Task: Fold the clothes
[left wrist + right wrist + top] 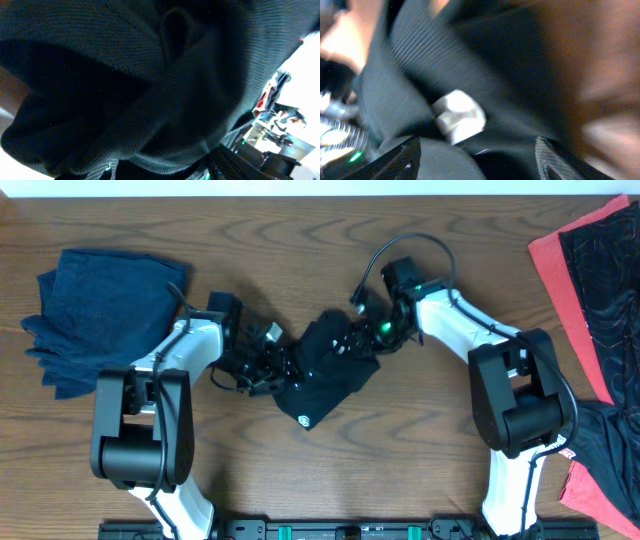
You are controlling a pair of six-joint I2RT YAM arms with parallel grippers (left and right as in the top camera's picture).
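Brown wood is the biggest thing here: the grained wooden table [300, 230], which carries everything. On its far left lies a dark-blue soft garment [100, 305] roughly folded and flat. At the right edge a coral-red garment [560, 280] lies flat with a black patterned garment [605, 270] on top of it. They seem put aside there to leave the middle free for working.

In the middle of the table is the plain black garment [335, 370], bunched into a crumpled lump, not spread out. Both white arms reach into it from the two sides, probably because limp cloth needs two holds to be opened flat before any fold. By this judgement the folding of this piece is at an early step.

The left gripper [268, 365] is buried at the left side of the lump. Its own camera sees only knitted cloth very close, so one cannot tell if it pinches or not. The right gripper [365, 340] is on the upper right part of the lump. In its wrist view its fingers [395, 160] stand wide apart, with dark cloth beyond them and no clear pinch.

A small white round logo [303, 418] shows at the lower corner of the lump. A little white blocky piece [458, 117] sits against the cloth; what it is stays unclear.
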